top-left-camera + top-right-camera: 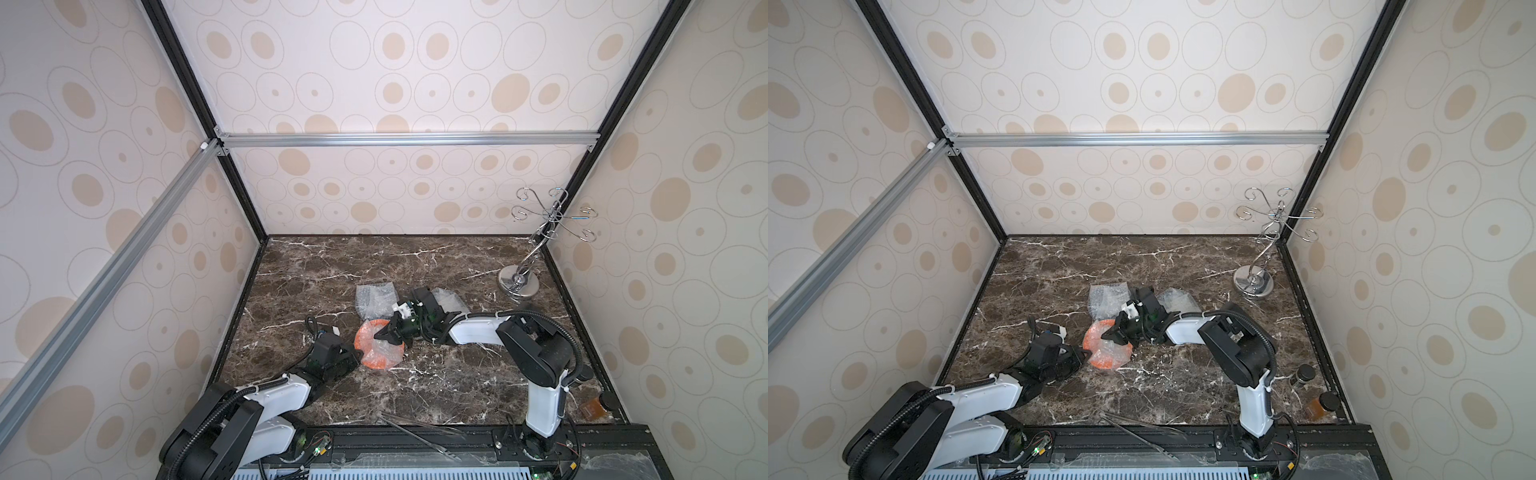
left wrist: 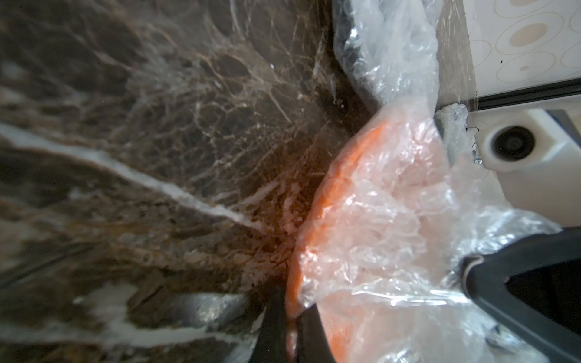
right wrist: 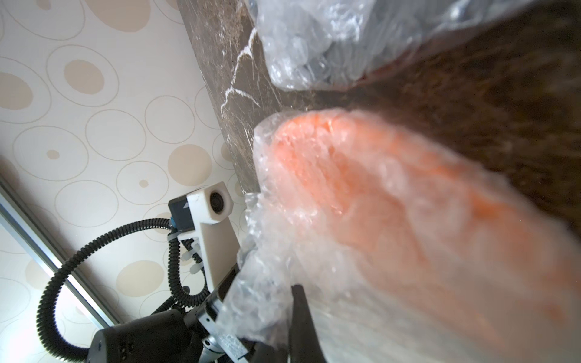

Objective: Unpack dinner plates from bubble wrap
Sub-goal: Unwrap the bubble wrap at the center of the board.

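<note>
Orange plate [image 1: 361, 337] mostly under bubble wrap [image 1: 386, 354]

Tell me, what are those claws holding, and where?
Left gripper pinches the rim of the wrapped orange plate; right gripper pinches the bubble wrap above it.

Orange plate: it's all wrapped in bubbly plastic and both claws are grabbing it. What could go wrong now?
1. The left gripper seems to pinch only the rim of the plate, so the plate might slip free when the right gripper tugs the wrap.
2. The thin wrap could tear instead of unfolding.
3. The right arm passes close by another wrapped bundle and might knock it.
</note>
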You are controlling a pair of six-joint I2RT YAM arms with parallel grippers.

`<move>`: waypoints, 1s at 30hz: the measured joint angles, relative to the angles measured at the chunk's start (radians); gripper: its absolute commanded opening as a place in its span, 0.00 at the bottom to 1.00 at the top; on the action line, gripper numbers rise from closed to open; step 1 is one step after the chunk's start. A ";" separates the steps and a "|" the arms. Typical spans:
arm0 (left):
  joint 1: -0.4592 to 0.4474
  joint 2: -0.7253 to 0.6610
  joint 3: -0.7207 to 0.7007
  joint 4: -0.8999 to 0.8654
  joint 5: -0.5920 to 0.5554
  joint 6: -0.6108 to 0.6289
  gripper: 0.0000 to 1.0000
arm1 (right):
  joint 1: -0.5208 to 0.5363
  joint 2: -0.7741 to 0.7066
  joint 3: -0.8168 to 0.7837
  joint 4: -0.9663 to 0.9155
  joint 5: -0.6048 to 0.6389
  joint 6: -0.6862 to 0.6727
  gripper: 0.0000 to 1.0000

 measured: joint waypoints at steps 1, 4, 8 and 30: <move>0.000 0.002 0.001 0.000 0.000 -0.001 0.00 | -0.002 -0.001 -0.005 0.014 -0.006 0.010 0.00; 0.000 0.007 0.001 0.000 -0.004 -0.008 0.00 | -0.014 -0.008 -0.011 0.056 -0.019 0.036 0.00; 0.002 0.008 0.001 0.002 -0.019 -0.014 0.00 | -0.036 -0.037 -0.011 0.089 -0.029 0.047 0.00; 0.003 0.008 0.002 0.011 -0.014 -0.014 0.00 | -0.113 -0.221 -0.018 -0.230 -0.046 -0.206 0.27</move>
